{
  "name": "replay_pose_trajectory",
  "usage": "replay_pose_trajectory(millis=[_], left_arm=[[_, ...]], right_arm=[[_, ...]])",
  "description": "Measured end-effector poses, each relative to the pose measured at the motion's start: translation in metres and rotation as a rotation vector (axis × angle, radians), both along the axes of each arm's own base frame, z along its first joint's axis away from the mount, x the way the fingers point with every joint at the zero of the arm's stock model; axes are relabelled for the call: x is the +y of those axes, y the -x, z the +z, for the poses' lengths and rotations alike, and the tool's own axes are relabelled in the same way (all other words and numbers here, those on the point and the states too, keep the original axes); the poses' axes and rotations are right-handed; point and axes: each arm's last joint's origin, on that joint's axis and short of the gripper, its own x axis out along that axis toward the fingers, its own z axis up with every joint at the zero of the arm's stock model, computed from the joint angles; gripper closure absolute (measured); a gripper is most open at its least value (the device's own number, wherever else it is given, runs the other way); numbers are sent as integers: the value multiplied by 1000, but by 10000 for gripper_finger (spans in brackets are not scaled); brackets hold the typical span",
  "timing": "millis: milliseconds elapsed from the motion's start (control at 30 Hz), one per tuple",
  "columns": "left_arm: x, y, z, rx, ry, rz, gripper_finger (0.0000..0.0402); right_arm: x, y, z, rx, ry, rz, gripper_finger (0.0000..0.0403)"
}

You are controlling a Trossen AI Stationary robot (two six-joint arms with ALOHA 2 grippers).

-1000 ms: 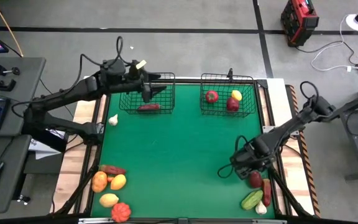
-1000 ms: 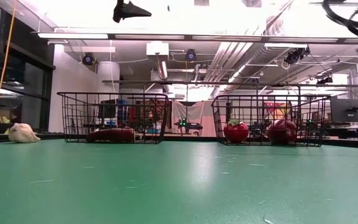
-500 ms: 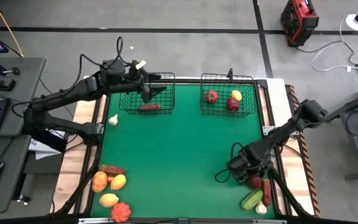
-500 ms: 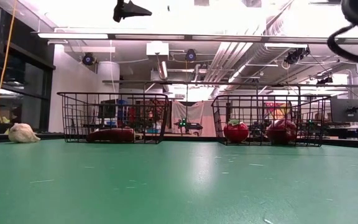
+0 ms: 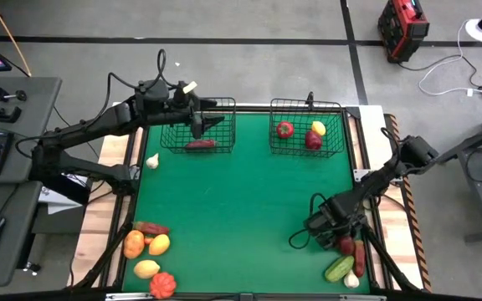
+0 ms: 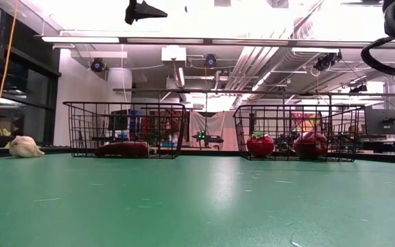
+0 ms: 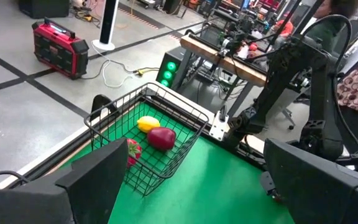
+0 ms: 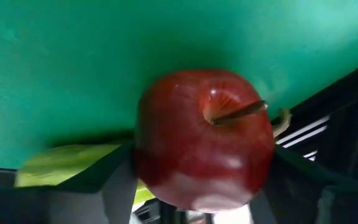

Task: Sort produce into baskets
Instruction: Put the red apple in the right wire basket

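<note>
The right hand (image 5: 335, 237) is down at the near right corner of the bench (image 5: 241, 201), fingers either side of a red apple (image 8: 204, 140) — closing, though whether they grip yet I cannot tell. Best to seat the pads squarely on its widest girth before lifting. The left hand (image 5: 203, 124) waits spread above the left basket (image 5: 197, 130). The apple likely belongs in the right basket (image 5: 306, 127).

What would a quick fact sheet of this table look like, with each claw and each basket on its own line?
Left claw: open, empty, above left basket
Right claw: around red apple by table's near right corner, fingers either side
Left basket: one dark red piece
Right basket: three pieces, red and yellow
Still loose: garlic, pile near left corner
</note>
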Motion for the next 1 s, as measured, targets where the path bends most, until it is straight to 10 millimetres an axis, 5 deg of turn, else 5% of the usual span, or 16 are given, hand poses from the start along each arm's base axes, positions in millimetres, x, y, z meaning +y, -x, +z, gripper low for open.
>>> replay_pose_trajectory(millis=[167, 333, 600, 833, 1000], left_arm=[[0, 3, 3, -13, -5, 5, 37], [5, 8, 7, -41, -16, 30, 37], [8, 9, 10, -77, 1, 43, 37], [3, 8, 8, -78, 75, -2, 37], [-2, 6, 6, -61, 93, -24, 37]], right_arm=[[-3, -13, 27, -109, 105, 101, 155], [-19, -38, 85, -308, 230, 141, 155], [-104, -71, 161, -671, 776, 39, 155], [-193, -65, 163, -544, 969, -18, 104], [-231, -58, 160, -517, 1012, -97, 72]])
